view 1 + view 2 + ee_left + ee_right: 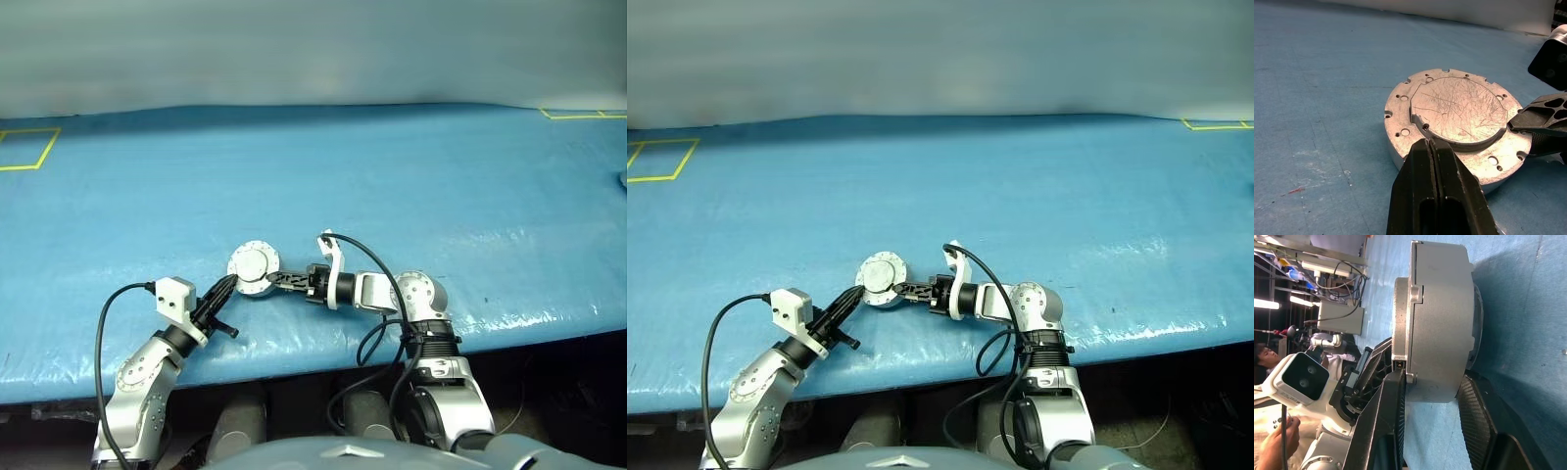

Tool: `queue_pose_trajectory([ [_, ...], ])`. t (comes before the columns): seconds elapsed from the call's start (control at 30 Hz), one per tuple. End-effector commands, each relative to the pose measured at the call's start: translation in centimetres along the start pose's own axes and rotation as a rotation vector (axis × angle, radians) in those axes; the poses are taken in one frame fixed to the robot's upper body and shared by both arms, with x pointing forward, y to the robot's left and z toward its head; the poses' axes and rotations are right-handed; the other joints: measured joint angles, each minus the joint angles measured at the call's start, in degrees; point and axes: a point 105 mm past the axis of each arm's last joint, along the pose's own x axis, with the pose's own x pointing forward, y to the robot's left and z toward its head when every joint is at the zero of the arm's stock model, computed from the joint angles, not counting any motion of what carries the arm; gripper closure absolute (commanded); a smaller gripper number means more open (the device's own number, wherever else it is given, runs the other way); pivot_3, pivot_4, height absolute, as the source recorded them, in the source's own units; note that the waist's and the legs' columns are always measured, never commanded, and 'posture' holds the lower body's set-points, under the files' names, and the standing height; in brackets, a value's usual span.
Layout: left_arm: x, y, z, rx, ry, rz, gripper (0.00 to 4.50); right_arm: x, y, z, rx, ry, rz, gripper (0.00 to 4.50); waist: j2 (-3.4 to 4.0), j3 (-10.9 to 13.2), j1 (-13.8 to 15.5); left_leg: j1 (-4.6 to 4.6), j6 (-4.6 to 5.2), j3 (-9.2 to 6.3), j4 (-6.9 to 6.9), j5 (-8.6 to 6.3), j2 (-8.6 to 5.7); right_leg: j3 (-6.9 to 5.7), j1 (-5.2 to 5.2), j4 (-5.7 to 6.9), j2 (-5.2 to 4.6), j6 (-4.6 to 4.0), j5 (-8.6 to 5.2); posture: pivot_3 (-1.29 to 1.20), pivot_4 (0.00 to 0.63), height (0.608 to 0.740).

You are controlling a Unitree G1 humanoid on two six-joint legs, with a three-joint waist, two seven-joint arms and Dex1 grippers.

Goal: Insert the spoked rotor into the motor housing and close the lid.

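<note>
With the lid point(1462, 110) down on the motor housing point(1400, 139), left gripper point(1429, 147) pinched empty against its near rim, right gripper point(1432, 396) straddling the opposite side, I'd squeeze evenly to seat it flush.

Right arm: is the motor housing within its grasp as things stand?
Likely yes. The right gripper straddles the motor housing, one finger against its top flange, the other low beside its wall.
</note>
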Motion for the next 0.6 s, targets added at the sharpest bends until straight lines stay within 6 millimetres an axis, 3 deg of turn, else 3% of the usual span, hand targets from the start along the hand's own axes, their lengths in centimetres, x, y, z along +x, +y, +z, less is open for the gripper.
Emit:
queue_pose_trajectory([
  [0.03, -0.1, -0.2, 0.0, -0.007, -0.006, -0.005, 4.50, 0.0, 0.1, 0.6, -0.014, -0.021, -0.016, 3.30, 0.00, 0.00, -0.04, 0.00, 0.00, 0.00, 0.00, 0.00, 0.00, 0.00, 0.00, 0.00, 0.00, 0.00, 0.00, 0.00, 0.150, 0.740],
  [0.47, -1.9, 0.9, 3.0, -0.179, -0.191, 0.038, 4.50, -0.6, 2.1, 4.5, 0.091, -0.217, 0.091, 3.30, 0.01, 0.07, -0.36, -0.22, 0.00, -0.01, -0.01, 0.00, 0.01, 0.00, -0.18, -0.04, 0.00, 0.01, 0.01, 0.00, 0.150, 0.740],
  [0.6, -2.3, 1.5, 3.5, -0.262, -0.264, 0.086, 4.50, -0.9, 3.9, 6.0, 0.129, -0.286, 0.197, 3.30, 0.03, 0.12, -0.57, -0.25, 0.01, -0.01, -0.06, -0.01, 0.01, 0.00, -0.21, -0.06, 0.01, 0.01, 0.01, 0.00, 0.150, 0.740],
])
